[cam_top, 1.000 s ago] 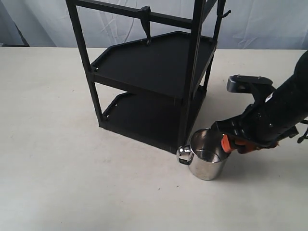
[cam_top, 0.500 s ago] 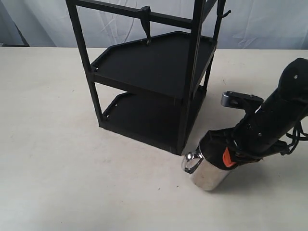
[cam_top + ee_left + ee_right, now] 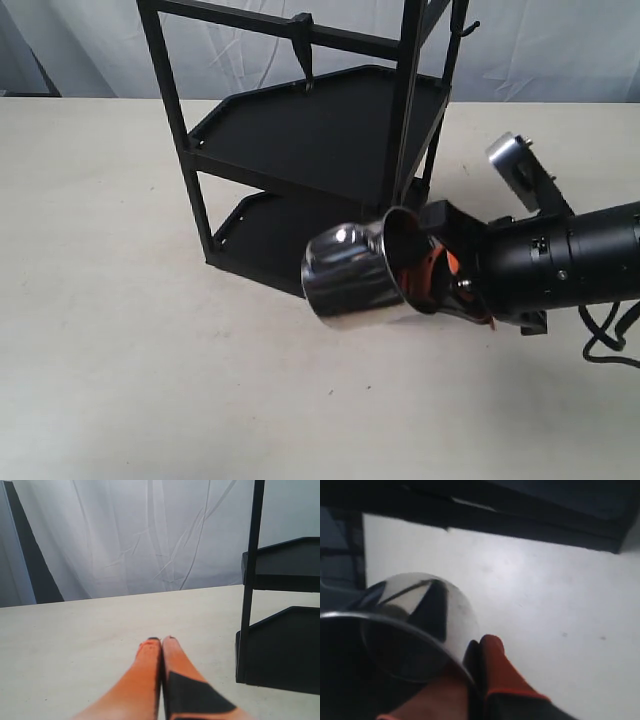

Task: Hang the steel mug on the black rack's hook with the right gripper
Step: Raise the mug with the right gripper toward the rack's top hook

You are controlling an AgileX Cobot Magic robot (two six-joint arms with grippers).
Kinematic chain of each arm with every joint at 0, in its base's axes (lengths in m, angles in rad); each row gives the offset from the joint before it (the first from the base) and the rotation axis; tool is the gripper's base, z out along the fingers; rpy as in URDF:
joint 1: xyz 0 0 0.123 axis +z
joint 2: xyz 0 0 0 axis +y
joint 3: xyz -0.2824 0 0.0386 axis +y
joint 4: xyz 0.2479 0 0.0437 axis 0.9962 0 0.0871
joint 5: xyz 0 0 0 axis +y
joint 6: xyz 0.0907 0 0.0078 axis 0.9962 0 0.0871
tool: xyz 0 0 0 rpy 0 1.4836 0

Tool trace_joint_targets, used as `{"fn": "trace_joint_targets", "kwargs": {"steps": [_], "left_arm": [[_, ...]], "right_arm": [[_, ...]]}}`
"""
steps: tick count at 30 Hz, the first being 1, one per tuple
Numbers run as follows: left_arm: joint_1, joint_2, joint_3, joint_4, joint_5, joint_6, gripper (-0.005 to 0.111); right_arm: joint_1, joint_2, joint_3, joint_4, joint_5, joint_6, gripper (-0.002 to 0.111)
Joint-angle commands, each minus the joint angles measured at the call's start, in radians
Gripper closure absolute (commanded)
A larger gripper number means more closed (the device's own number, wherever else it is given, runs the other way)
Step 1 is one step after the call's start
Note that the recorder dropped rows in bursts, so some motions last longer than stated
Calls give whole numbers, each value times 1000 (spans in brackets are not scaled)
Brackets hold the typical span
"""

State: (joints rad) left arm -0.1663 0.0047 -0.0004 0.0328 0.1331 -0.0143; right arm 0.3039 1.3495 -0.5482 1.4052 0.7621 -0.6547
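We note the black-jawed, orange-padded right gripper clamped on the shiny steel mug's rim, mug airborne and tipped sideways, presumably readying its handle for the black prong hook at 11 o'clock on the tall black metal rack.

The left gripper rests idle, pads together.

The table is presenting a pale, off-white matte surface across the exterior view. The black rack is standing directly on it, toward the rear centre, its lower tray apparently sitting just above the tabletop, though the contact is hard to judge.
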Motion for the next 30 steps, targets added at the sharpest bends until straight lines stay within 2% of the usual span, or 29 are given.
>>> {"fn": "trace_joint_targets", "kwargs": {"steps": [1,4,7,8,10,14,23,30], "left_arm": [[-5,-5,0,-1,-5,-2,105],[-5,-5,0,-1,-5,-2,105],[-5,-5,0,-1,-5,-2,105],[-5,-5,0,-1,-5,-2,105],[-5,-5,0,-1,-5,-2,105],[-5,-5,0,-1,-5,-2,105],[-5,-5,0,-1,-5,-2,105],[-5,-5,0,-1,-5,-2,105]], "right_arm": [[114,-38,22,334,-38,-111,109],[236,-38,-7,339,-108,-92,109],[363,-38,-48,339,-281,9,109],[420,-38,-75,339,-394,56,109],[454,-38,-120,339,-474,95,109],[478,-38,-182,339,-620,154,109],[475,-43,-185,339,-696,269,109],[475,-96,-145,339,-835,361,109]]}}
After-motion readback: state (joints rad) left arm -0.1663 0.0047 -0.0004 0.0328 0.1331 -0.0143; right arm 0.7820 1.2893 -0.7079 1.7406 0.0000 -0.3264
